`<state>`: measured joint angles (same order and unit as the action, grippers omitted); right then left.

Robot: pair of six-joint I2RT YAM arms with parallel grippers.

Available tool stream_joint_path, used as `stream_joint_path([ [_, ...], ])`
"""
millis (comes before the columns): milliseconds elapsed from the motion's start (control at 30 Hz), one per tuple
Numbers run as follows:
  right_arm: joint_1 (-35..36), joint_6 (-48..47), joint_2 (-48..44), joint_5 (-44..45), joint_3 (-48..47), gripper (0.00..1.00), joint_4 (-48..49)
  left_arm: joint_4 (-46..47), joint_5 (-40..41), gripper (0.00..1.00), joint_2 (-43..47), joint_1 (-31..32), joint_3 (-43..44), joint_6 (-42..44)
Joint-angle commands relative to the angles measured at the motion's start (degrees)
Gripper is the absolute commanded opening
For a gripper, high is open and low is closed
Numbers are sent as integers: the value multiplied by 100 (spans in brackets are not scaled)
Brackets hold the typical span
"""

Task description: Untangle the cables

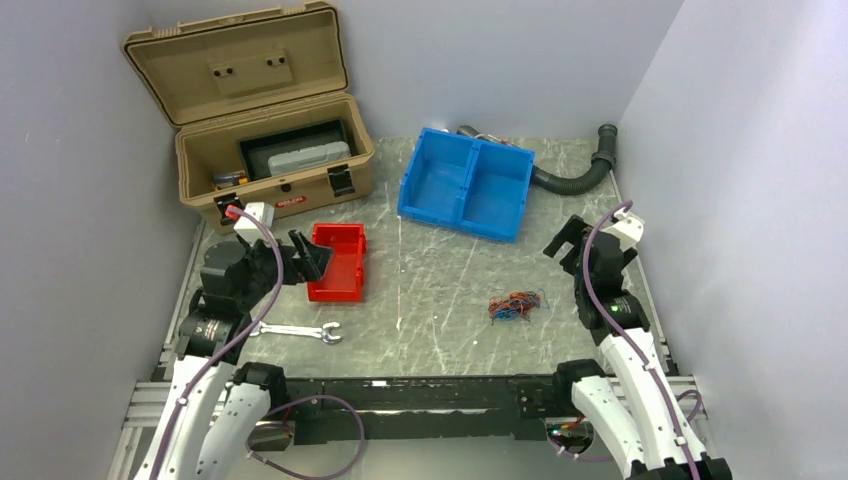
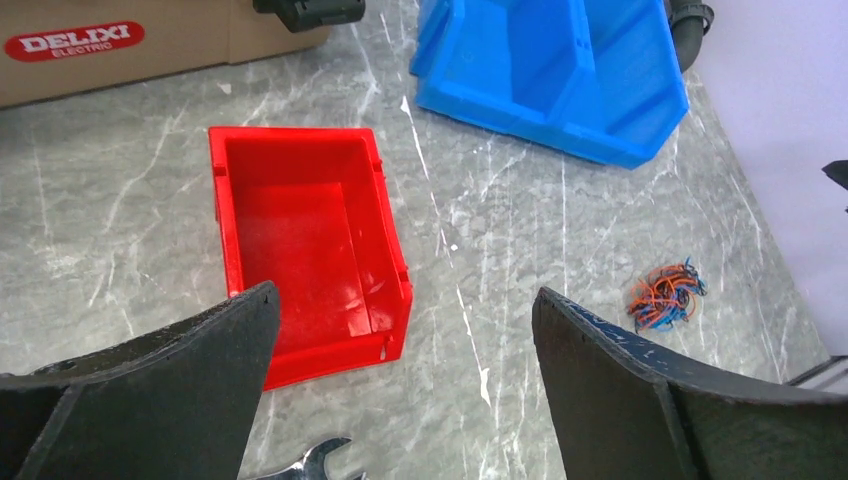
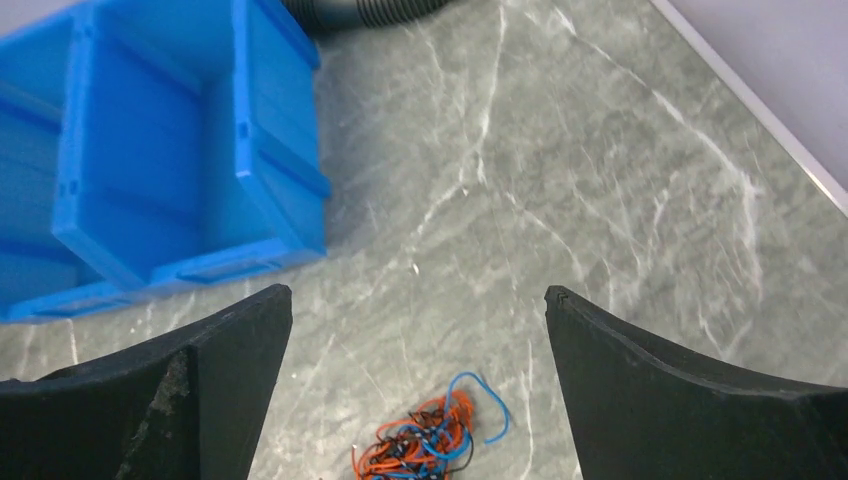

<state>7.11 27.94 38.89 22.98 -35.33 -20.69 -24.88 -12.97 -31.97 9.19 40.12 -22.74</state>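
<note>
Tangled bunch of hair-thin orange-red, blue and black cables [image 1: 516, 305] lies loose on the grey marbled desk [image 1: 430, 300], about 4 o'clock from desk centre, touching nothing else. Right gripper [image 3: 418, 290] hangs above the desk, jaws spread wide, empty. The bunch sits at its 7 o'clock from overhead. My read: lining up for a first pinch. Left gripper [image 2: 405, 295] is also spread and empty, over the red plastic bin [image 2: 225, 210] at 9 o'clock, well apart from the bunch, probably there to take a second strand. Nothing separated yet. A pinch may drag the whole clump.
</note>
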Motion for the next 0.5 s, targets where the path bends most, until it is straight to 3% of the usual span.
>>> stream_joint_path([
  [0,0,461,153,258,-113,100,-825,272,-325,99,168,-14,-107,-47],
  [100,-13,672,410,336,-256,100,-1259,489,-538,99,195,-15,-282,-418],
  [233,-19,992,622,49,-355,100,-1464,1642,-1259,99,49,241,-987,-1277],
  [467,-39,1749,840,-324,181,79,-1166,1653,48,99,-529,1732,-769,-962],
])
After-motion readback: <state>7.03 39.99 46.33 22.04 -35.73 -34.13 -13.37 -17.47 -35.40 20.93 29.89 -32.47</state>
